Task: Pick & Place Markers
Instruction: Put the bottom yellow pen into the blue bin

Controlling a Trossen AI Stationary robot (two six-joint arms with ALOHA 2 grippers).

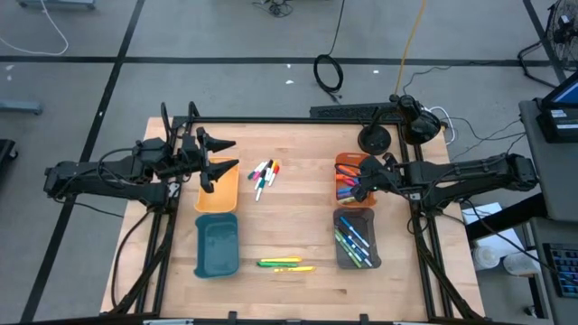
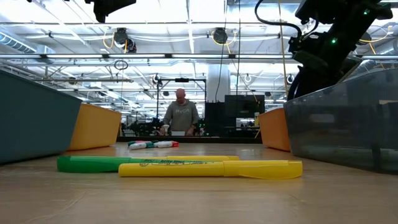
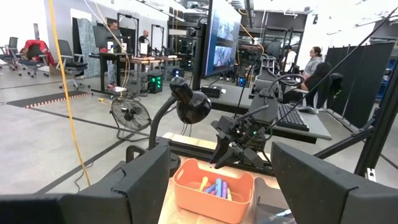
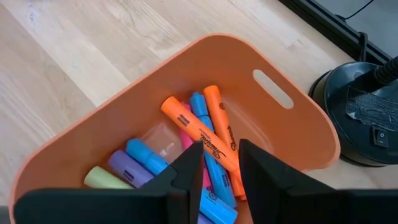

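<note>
A cluster of thin white markers [image 1: 264,176] with coloured caps lies on the table's middle, toward the far edge; it also shows in the low view [image 2: 152,144]. A green highlighter [image 2: 93,163] and two yellow highlighters [image 2: 211,168] lie side by side near the front edge [image 1: 284,264]. My right gripper [image 4: 221,155] hovers over the orange tray [image 4: 298,124], its fingers a narrow gap apart above the highlighters in it [image 4: 202,134], holding nothing. My left gripper [image 1: 230,155] is wide open and empty above the yellow tray [image 1: 217,194].
A teal tray [image 1: 217,246] stands at the front left. A grey tray [image 1: 357,239] with several markers stands at the front right. A black lamp base [image 1: 374,139] and cables lie at the far right. Bare wood lies between the tray pairs.
</note>
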